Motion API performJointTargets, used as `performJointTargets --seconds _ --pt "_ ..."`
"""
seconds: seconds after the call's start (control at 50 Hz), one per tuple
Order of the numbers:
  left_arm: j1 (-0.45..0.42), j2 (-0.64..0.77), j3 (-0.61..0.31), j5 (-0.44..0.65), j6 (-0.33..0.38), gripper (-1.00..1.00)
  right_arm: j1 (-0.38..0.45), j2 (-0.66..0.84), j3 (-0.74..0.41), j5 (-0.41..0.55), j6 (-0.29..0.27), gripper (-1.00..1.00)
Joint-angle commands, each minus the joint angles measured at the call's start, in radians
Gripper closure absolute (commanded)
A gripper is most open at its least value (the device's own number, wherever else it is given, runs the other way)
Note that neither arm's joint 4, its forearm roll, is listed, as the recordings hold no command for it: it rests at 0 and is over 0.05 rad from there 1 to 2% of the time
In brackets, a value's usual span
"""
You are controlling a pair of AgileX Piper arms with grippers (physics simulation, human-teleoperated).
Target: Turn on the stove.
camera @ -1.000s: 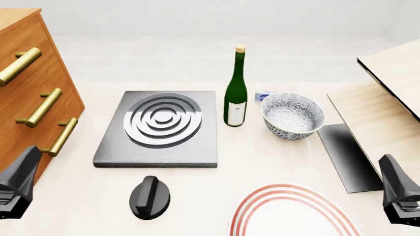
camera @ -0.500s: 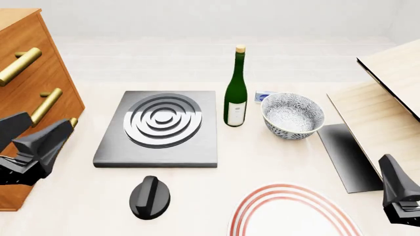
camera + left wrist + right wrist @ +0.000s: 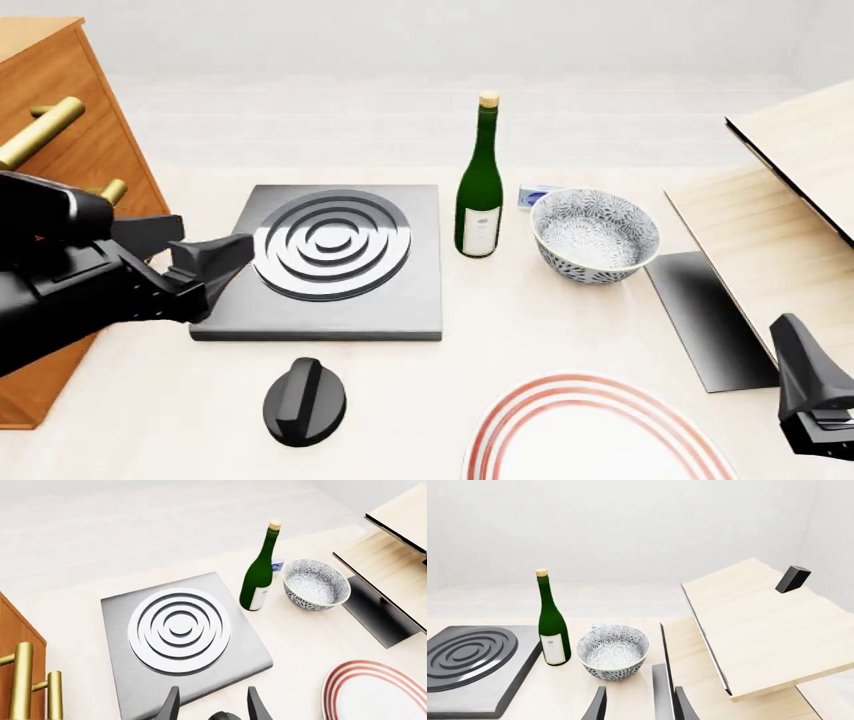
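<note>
The stove (image 3: 400, 300) is a dark grey slab with silver burner rings at mid-table; it also shows in the left wrist view (image 3: 180, 630) and the right wrist view (image 3: 467, 660). Its black ridged knob (image 3: 304, 400) lies on the table in front of it, and its top just shows in the left wrist view (image 3: 223, 716). My left gripper (image 3: 194, 250) is open and empty, above the stove's front left corner, behind and left of the knob. In its wrist view (image 3: 213, 690) the fingers straddle the knob's line. My right gripper (image 3: 807, 395) is open and empty at the front right (image 3: 640, 690).
A green bottle (image 3: 479, 190) and a patterned bowl (image 3: 595, 235) stand right of the stove. A red-ringed plate (image 3: 601, 435) lies front centre. A dark sheet (image 3: 707, 315) and a wooden shelf (image 3: 801, 170) are at the right. A wooden drawer cabinet (image 3: 74, 150) stands at the left.
My left arm has risen from the front left corner and moved right and forward to the stove's left front corner. The right arm has not moved.
</note>
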State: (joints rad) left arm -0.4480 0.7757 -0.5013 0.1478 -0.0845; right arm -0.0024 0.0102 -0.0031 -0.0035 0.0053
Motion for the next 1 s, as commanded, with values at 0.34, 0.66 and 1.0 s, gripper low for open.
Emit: performJointTargets --seconds 0.34,0.66,1.0 --pt "-0.096 0.299 -0.072 -0.04 0.027 -1.0 0.0 -0.003 0.0 0.003 0.0 -1.0" --pt "-0.115 0.394 -0.082 -0.07 0.09 -1.0 0.0 -0.006 -0.002 0.005 -0.005 -1.0" --pt "-0.129 0.534 -0.039 -0.165 0.094 -1.0 -0.002 0.002 0.0 0.002 0.007 -1.0"
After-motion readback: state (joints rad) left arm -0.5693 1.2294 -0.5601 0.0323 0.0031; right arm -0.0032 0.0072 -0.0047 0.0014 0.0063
